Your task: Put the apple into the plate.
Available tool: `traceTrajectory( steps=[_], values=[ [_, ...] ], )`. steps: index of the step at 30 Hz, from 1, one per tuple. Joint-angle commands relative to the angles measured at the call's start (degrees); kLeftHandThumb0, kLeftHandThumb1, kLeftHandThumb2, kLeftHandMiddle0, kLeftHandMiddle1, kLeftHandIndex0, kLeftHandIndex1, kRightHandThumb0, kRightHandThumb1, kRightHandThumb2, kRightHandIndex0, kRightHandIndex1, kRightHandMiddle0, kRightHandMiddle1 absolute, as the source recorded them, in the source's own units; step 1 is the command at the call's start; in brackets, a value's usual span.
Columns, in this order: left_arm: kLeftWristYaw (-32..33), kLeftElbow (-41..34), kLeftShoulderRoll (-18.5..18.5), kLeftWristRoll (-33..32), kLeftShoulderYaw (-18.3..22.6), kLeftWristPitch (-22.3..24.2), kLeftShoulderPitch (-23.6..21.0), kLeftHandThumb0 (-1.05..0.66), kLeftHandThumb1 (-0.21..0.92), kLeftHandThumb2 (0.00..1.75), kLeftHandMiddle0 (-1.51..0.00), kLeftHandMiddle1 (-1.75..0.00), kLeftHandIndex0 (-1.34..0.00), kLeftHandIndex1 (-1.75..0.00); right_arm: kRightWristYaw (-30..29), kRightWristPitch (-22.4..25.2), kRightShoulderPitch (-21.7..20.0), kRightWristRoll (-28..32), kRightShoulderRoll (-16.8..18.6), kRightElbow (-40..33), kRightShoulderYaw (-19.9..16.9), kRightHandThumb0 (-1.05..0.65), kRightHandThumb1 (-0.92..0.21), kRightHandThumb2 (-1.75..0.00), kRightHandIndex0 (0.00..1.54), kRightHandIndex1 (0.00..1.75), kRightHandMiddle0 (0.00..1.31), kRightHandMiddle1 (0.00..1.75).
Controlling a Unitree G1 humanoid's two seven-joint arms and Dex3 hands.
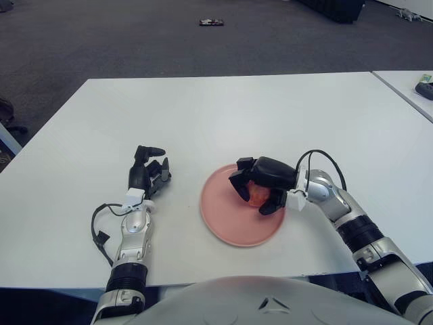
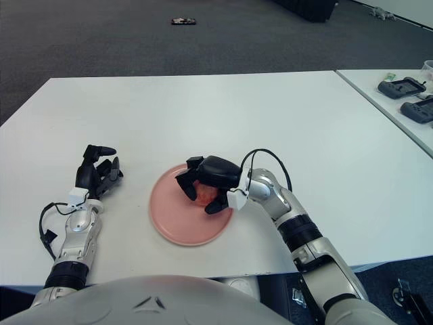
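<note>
A pink plate [image 1: 223,220] lies on the white table near its front edge. My right hand [image 1: 257,186] is over the plate with its fingers curled around a reddish-orange apple [image 1: 257,195], which is mostly hidden by the fingers. I cannot tell whether the apple touches the plate. In the right eye view the hand [image 2: 206,183] and apple [image 2: 205,193] show over the plate [image 2: 172,217]. My left hand [image 1: 149,172] shows left of the plate, fingers relaxed and holding nothing.
The white table [image 1: 223,115] stretches far behind the plate. A second table [image 2: 399,101] stands at the right with dark devices [image 2: 404,87] on it. A small dark object [image 1: 211,22] lies on the floor beyond.
</note>
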Motion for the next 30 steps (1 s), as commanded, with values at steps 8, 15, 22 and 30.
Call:
traceTrajectory(
  steps=[8,15,22,30],
  values=[
    [-0.2,1.1,-0.7,0.2,-0.4,0.2,1.7,-0.37,0.73,0.79,-0.84,-1.75,-0.31,-1.75,-15.6,-1.6,-1.1,-13.8,-0.8,2.3,1.2,-0.01,-0.03,-1.64,0.84,1.75,0.60,1.70],
    [-0.2,1.3,-0.8,0.3,-0.5,0.0,1.7,-0.37,0.74,0.78,-0.84,-1.75,-0.31,-1.75,-10.9,1.1,-2.4,-9.9,-1.5,2.4,3.3,-0.01,-0.57,-0.97,0.43,1.65,0.31,1.73],
    [0.5,1.0,-0.9,0.9,-0.5,0.7,1.8,-0.37,0.73,0.79,-0.85,-1.75,-0.31,-1.75,-5.6,3.3,-2.1,-4.4,-2.4,0.0,3.9,-0.68,-0.89,-0.75,0.03,0.41,0.02,0.68],
    [0.8,0.7,-1.0,1.5,-0.4,0.9,1.9,-0.38,0.71,0.82,-0.87,-1.75,-0.32,-1.75,-8.4,-0.4,-3.1,-2.6,-2.5,2.0,3.1,-0.96,-0.92,-0.85,0.00,0.02,0.00,0.14]
  ],
)
